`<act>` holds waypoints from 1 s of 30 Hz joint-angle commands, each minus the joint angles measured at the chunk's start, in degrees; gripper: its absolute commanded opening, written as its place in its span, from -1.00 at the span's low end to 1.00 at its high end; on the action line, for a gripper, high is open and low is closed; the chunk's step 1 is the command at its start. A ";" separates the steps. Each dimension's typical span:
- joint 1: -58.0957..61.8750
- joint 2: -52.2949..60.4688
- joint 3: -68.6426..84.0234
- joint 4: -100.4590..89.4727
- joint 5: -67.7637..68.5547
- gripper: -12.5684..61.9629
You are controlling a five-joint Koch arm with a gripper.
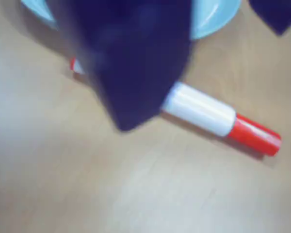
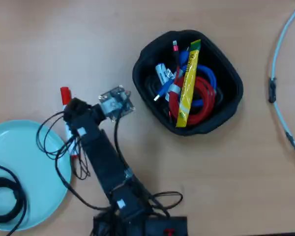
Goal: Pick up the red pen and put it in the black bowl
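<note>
Red pen [image 1: 203,112]: lies flat on the wooden table [image 2: 49,44], just beside the rim of the light blue plate [image 2: 24,167] and well apart from the black bowl [image 2: 231,103]. Gripper [image 2: 71,110]: hangs over the pen's barrel; whether its jaws are spread or pressed together cannot be told. Black bowl: holds coiled red cable [image 2: 199,101], blue cable, yellow packet [image 2: 187,83].

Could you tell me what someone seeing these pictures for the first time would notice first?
Most striking in the overhead view is the black bowl, crammed with coiled red and blue cables and a yellow packet, right of the arm. The arm's hand hangs over the red pen, which lies on the wooden table at the edge of the light blue plate. A black cable coil lies on that plate.
</note>
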 commanded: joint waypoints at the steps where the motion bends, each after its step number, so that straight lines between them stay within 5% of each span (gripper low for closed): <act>1: -2.72 -4.22 -4.57 4.83 -1.41 0.26; 10: -7.21 -15.64 -3.78 4.66 -20.13 0.26; 30: -10.37 -26.72 -4.57 -4.57 -20.65 0.26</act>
